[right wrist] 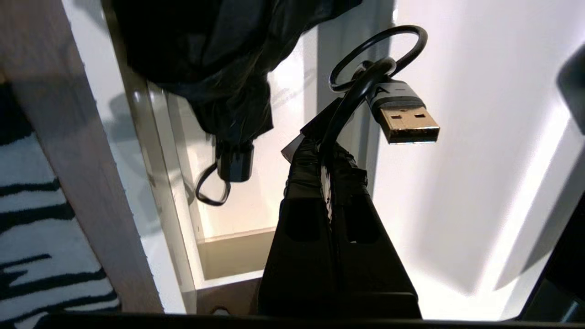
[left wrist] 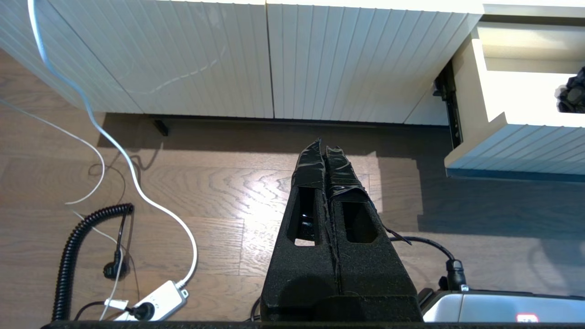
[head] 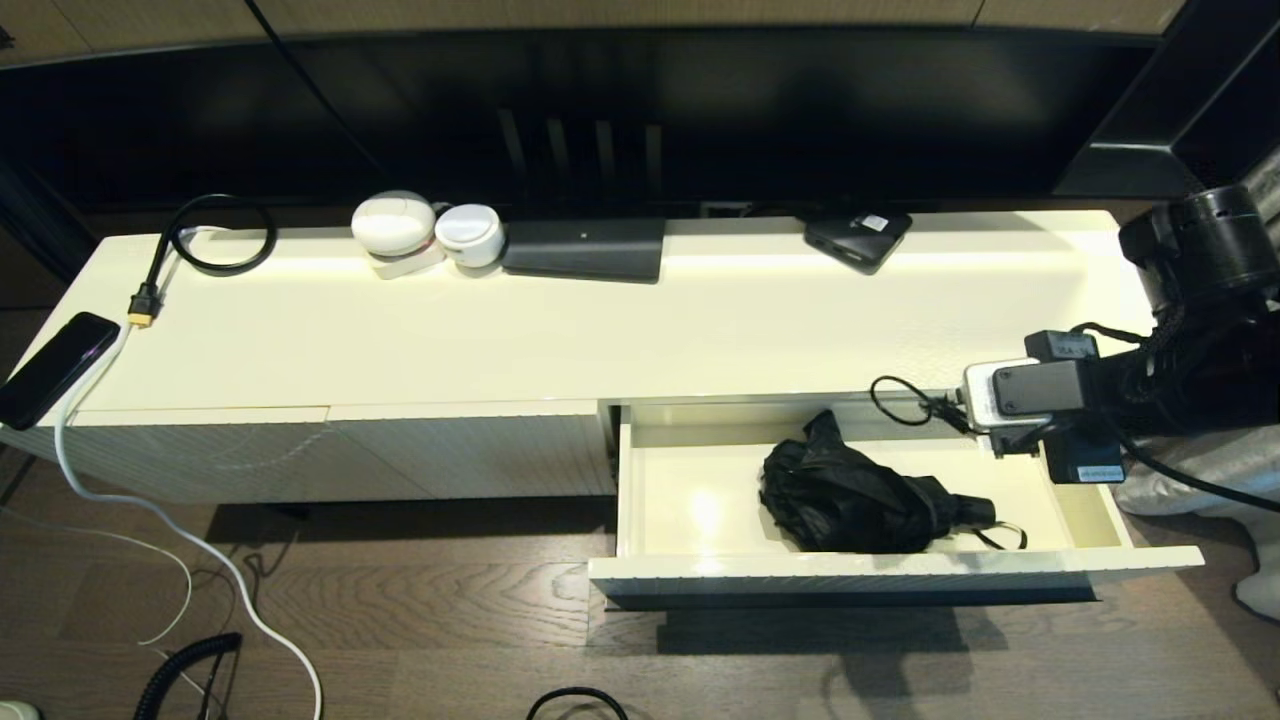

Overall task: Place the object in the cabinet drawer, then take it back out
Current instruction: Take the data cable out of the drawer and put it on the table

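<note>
Phone (head: pixel 55 368) is lying at the far left end of the cabinet top (head: pixel 640 330), partly over the edge, and a white cable (head: pixel 160 520) is running from beside it down to the wooden floor (head: pixel 420 600). A black cable with a yellow plug (head: pixel 143 308) is curling behind it. Further along the back edge, two white round devices (head: pixel 425 232) are sitting close together, then a flat black box (head: pixel 585 248), then a small black device (head: pixel 858 238). Below the top, two ribbed front panels (left wrist: pixel 269 59) are standing closed. The left gripper (left wrist: pixel 325 148) is hanging low over the floor in front of these panels, its fingers pressed together and holding nothing. To the right, the drawer (head: pixel 700 578) is standing pulled out, and a folded black umbrella (head: pixel 860 500) is lying inside it, toward the middle and right of the cream interior, with its strap loop near the front wall. The right gripper (right wrist: pixel 327 151) is reaching over the back right part of the drawer, near the edge of the cabinet top. Its fingers are clenched on a black USB cable (right wrist: pixel 361 87), whose loop and gold plug are sticking out past the fingertips, above the umbrella handle in the right wrist view.
</note>
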